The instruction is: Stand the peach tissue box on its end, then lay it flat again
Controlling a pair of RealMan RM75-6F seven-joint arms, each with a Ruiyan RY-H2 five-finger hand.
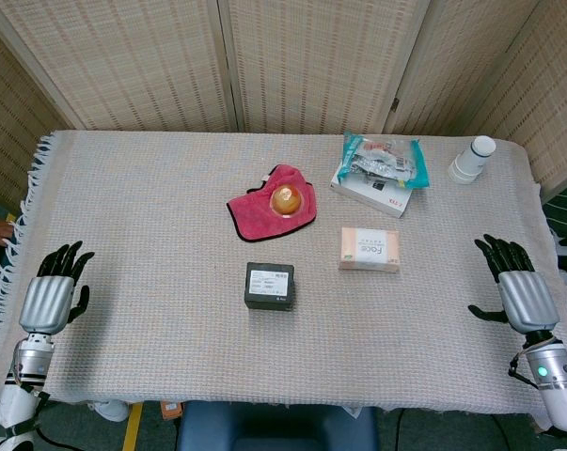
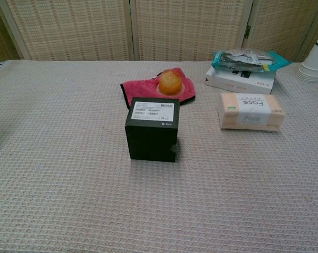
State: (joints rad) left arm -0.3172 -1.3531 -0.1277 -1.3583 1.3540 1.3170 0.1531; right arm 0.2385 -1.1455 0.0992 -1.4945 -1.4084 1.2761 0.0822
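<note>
Peach tissue box (image 1: pixel 369 249) is lying flat, untouched; right hand (image 1: pixel 520 287), fingers spread and holding nothing, is idling nearest—should be gripping one short end, tipping slowly.

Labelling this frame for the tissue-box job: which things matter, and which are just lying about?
Belongs to the job:
peach tissue box, lying flat
right hand, nearest it, open

Just lying about:
black box
red cloth with orange ball
white box under teal packet
paper cups
</note>
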